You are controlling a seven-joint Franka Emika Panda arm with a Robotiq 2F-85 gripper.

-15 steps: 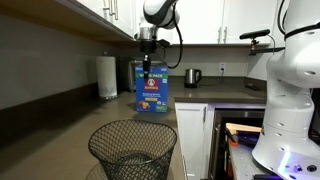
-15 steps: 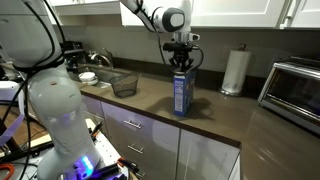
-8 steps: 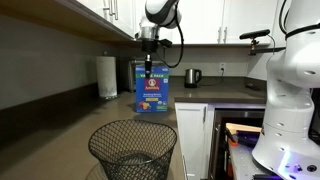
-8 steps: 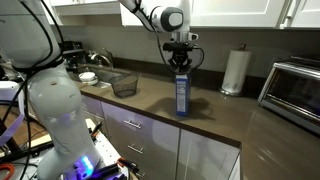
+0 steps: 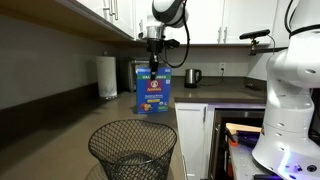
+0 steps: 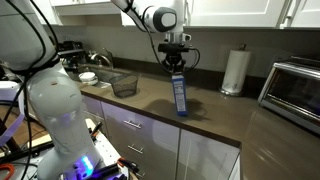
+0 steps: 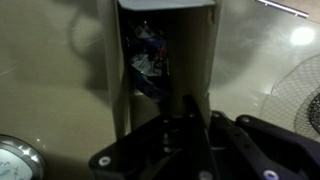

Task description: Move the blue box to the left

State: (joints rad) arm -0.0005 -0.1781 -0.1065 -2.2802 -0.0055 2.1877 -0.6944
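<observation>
The blue box [image 5: 153, 92] stands on the dark countertop [image 6: 215, 108], its broad face with the yellow-orange picture toward the camera in an exterior view. In an exterior view it [image 6: 178, 96] shows as a thin blue box tilted slightly, its base near the counter. My gripper [image 5: 153, 61] comes down from above and is shut on the box's top edge, as both exterior views [image 6: 175, 66] show. In the wrist view the box [image 7: 160, 55] fills the middle, and my dark fingers [image 7: 190, 120] close around its top.
A black wire basket [image 5: 132, 148] sits near the camera and also shows on the counter [image 6: 123, 84]. A paper towel roll [image 6: 235, 72], a silver toaster oven [image 6: 297, 88], a kettle [image 5: 192, 76] and a sink area [image 6: 92, 68] surround the box.
The gripper and the blue box have shifted a little sideways, and the box now leans slightly in an exterior view. The grip on the top has closed.
</observation>
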